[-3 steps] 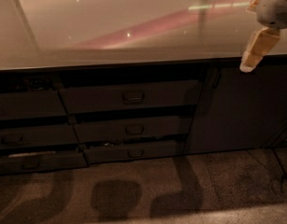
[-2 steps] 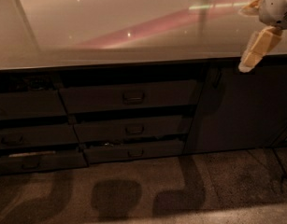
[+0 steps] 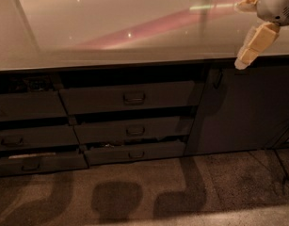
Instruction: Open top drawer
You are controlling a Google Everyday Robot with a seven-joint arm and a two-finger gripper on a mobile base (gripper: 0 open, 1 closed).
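Perhaps six drawers; one gripper over countertop.

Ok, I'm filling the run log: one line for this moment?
step: pre-grasp | claw: open, above counter right end | top drawer: handle not gripped

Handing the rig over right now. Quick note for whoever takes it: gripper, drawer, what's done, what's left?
Gripper: open, holding nothing, high at the right over the countertop edge, above the tall cabinet door.
Top drawer: below and left of the gripper, under the counter. The loop handle at its centre is untouched.
Done: nothing on the drawer yet; no tray shows.
Left: bring the gripper down and left to the handle, grip it, pull the drawer out.
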